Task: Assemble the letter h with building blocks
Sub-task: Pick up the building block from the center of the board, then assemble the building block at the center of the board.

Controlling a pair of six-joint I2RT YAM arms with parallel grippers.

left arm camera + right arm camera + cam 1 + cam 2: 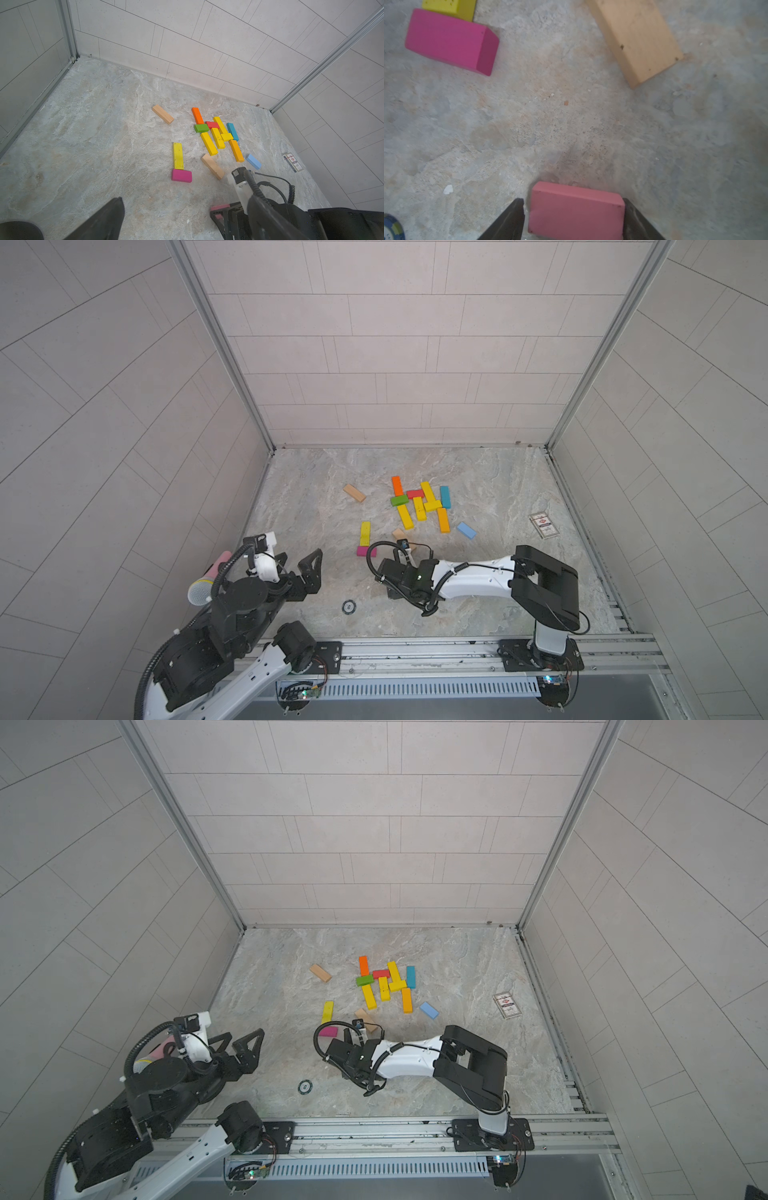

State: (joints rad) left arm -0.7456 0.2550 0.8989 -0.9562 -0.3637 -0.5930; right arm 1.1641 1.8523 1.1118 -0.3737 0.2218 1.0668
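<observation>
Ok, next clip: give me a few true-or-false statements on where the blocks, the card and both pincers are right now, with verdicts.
1. The magenta block touches one end of a yellow bar. True.
2. The left pincer grips a block. False: its jaws stand wide open with nothing between them.
3. A pink block sits between the fingers of the right pincer. True.
4. The printed card lies on top of the block cluster. False: it lies alone, well apart from every block.
5. The light blue block is stacked on the orange bar. False: it lies flat beside that bar, with a gap between them.
</observation>
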